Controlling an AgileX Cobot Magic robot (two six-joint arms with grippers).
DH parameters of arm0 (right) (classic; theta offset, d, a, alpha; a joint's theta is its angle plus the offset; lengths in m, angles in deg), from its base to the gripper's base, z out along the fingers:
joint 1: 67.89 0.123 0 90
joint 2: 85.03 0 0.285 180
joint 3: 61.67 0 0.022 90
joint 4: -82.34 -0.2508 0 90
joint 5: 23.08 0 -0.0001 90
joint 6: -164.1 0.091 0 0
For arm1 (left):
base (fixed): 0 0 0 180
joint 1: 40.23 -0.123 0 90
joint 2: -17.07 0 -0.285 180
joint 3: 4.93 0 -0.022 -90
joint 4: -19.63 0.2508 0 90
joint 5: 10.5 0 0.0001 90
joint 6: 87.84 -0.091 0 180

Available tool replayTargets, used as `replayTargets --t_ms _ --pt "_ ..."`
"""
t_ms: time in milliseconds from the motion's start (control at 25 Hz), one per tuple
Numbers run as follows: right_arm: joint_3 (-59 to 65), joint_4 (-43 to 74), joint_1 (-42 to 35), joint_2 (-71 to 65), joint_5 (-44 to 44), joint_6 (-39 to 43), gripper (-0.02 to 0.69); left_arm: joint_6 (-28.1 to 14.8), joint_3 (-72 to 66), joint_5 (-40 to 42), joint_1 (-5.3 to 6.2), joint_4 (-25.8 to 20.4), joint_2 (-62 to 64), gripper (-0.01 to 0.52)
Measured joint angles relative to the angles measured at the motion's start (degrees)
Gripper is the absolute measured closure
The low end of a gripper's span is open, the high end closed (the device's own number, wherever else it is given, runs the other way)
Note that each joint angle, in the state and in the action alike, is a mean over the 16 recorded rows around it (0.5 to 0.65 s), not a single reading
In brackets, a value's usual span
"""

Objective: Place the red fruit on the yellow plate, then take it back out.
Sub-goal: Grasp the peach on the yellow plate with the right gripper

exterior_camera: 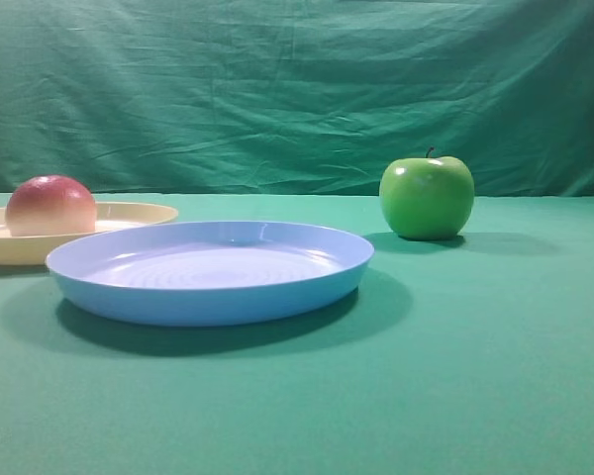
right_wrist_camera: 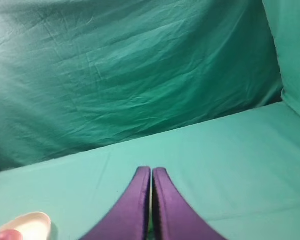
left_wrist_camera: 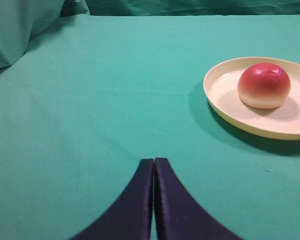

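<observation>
From the exterior high view, the red fruit (exterior_camera: 50, 205) sits on the yellow plate (exterior_camera: 129, 214) at the far left, so the placing half looks done and the taking out remains. The main risk here is confusion: a blue plate (exterior_camera: 210, 269) lies in front of and just beside the yellow one, and a green apple (exterior_camera: 427, 196) stands well apart to the right. A reach coming low from the front could clip the blue rim and shove both plates. Neither arm shows in this view. The table (exterior_camera: 475, 376) is covered in green cloth, with a creased green backdrop (exterior_camera: 297, 89) behind.

In the left wrist view, the left end effector (left_wrist_camera: 154, 165) has its jaws pressed together, holding nothing, hovering over bare cloth well apart from the plate. The fruit is round and smooth; a pinch off centre would likely roll it against the low rim or tip the light plate.

In the right wrist view, the right end effector (right_wrist_camera: 151, 172) is likewise closed and empty, pointing at the backdrop. A pale rim at the lower left corner is probably the yellow plate, though it is too cropped to be sure.
</observation>
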Motion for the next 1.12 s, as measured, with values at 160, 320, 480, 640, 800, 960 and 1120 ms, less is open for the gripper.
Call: replayTargets --t_ms 160,320,480,640,800,960,1120 --pt "-1.73 -1.27 0.48 -1.55 -1.69 -5.94 0.665 0.0 0.0 0.0 0.0 0.0 0.0 0.514" --pt "-4.24 -2.06 1.89 -4.53 -4.17 -12.28 0.665 0.0 0.0 0.0 0.0 0.0 0.0 0.514" --pt "-8.28 -2.79 3.89 -9.97 -7.84 -16.15 0.665 0.0 0.0 0.0 0.0 0.0 0.0 0.514" --pt "-13.72 -2.89 6.81 -17.42 -12.0 -18.99 0.665 0.0 0.0 0.0 0.0 0.0 0.0 0.514" --pt "-21.04 -2.13 10.79 -27.29 -16.31 -21.03 0.665 0.0 0.0 0.0 0.0 0.0 0.0 0.514" --pt "-29.61 -0.98 15.4 -38.8 -19.59 -21.53 0.665 0.0 0.0 0.0 0.0 0.0 0.0 0.514" --pt "-38.21 0.21 20.53 -50.65 -20.97 -21.68 0.665 0.0 0.0 0.0 0.0 0.0 0.0 0.514"
